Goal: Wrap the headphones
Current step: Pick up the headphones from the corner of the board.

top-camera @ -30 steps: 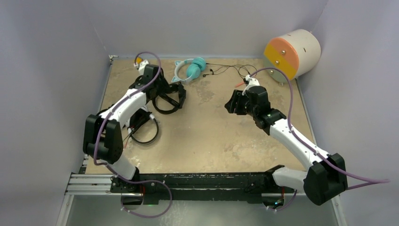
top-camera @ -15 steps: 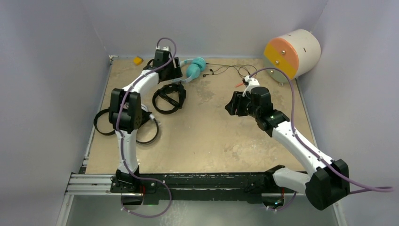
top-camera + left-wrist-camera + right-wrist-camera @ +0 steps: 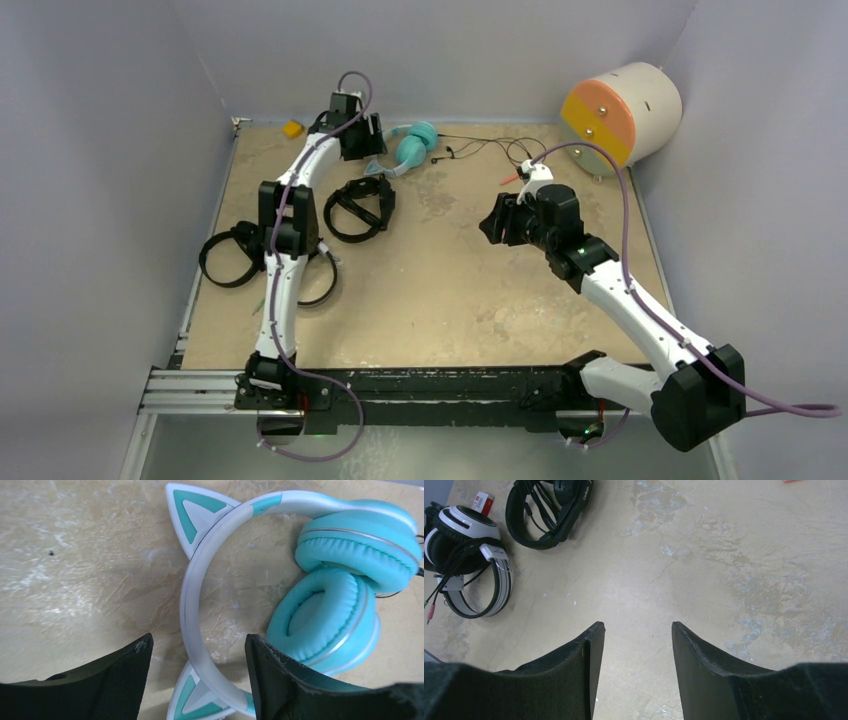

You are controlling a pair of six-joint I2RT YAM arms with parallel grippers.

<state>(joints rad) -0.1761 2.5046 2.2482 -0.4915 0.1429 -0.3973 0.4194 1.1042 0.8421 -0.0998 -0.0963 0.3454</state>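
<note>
The worktop (image 3: 450, 300) carries the teal cat-ear headphones (image 3: 345, 580) at its far edge, with the earcups lying one against the other. The left end effector (image 3: 197, 647) hangs just above their headband (image 3: 192, 605), fingers spread and empty, and the band runs into the gap. The right end effector (image 3: 634, 630) is also spread and empty, over bare surface well apart from them. If the left closes on that smooth curved band, the band may squirm out, or a finger may land on a cat ear (image 3: 192, 510). The thin loose cable (image 3: 470, 140) trails rightward and could snag or drag if the headset is lifted.
</note>
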